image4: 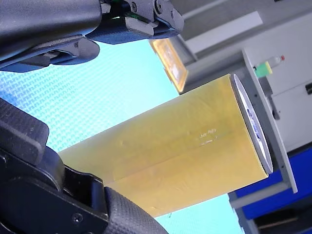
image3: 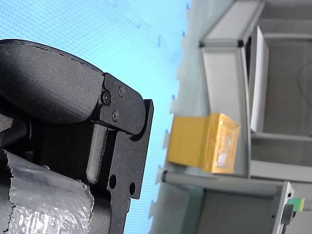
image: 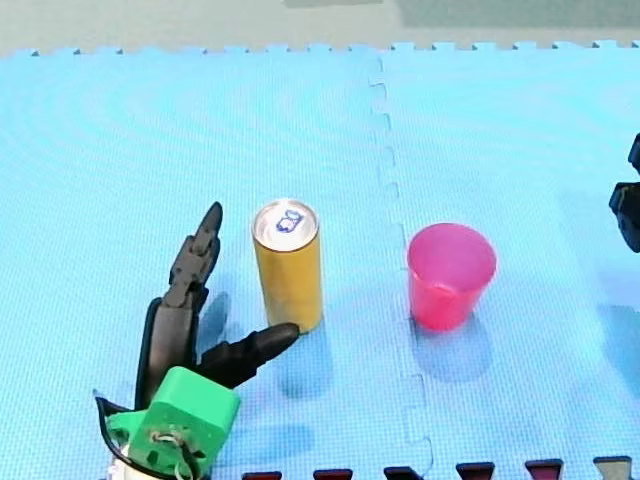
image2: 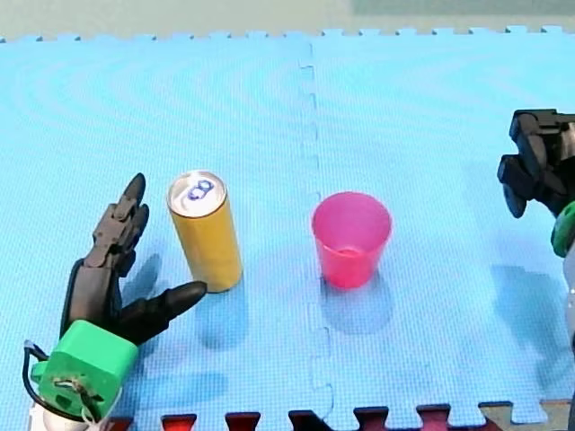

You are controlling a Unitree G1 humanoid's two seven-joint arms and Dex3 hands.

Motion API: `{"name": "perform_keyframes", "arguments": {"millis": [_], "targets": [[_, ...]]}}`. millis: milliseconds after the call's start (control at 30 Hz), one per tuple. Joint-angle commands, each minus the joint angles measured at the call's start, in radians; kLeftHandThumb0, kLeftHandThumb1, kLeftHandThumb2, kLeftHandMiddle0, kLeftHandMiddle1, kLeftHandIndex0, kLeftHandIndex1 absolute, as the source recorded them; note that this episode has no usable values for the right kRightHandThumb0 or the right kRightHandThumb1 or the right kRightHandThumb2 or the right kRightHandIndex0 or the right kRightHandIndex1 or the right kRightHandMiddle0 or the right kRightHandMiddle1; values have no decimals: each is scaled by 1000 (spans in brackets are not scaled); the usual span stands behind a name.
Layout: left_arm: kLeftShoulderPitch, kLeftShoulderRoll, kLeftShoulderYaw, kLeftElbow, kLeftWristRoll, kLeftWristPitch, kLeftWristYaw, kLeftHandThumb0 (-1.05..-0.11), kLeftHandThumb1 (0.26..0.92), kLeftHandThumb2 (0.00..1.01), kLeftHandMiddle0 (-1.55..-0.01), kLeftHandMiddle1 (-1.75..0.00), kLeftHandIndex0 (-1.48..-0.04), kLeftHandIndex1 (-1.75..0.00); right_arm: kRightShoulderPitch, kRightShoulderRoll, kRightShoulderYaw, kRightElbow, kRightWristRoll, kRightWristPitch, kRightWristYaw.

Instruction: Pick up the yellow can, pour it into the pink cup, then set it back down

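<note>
Yellow metal can point(image: 287, 265) stood upright centre-left, pink plastic cup point(image: 450, 275) to its right, left hand point(image: 185, 335) held wide just beside can, right hand point(image2: 537, 162) at right edge, state unclear

The green wrist block point(image2: 83, 366) of the left arm sits low at the near left corner. From it the left hand point(image2: 112, 265) reaches forward with nothing in its grasp. Its two long fingers point(image: 195, 262) run up the left side of the yellow can point(image: 288, 270). The thumb point(image: 250, 352) angles across toward the can's foot, where its tip seems to touch, though it may stop just short. In the second wrist view, dark fingers point(image4: 48, 22) stand on either side of the can. The right hand point(image2: 539, 157) hangs at the far right edge, well apart from the left.
</note>
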Motion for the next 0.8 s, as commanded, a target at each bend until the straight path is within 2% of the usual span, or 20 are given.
{"name": "perform_keyframes", "arguments": {"millis": [0,333,433,767], "targets": [[4,2,2,-8,-5,0,-5,-1048,764,6,-256,0,-206,-5,-2,-1,-1,0,2,4,-3],[4,-5,2,-21,-12,3,-33,-1040,757,0,-255,0,-206,-1,1,1,3,-2,-1,-2,-3],[5,-6,3,-29,-16,5,-43,-1033,756,0,-255,0,-206,-1,1,1,9,-2,-8,-7,-8],[3,-13,14,-51,-53,19,-93,-1033,764,3,-242,0,-207,0,-6,17,36,-6,-33,-27,-30]]}}
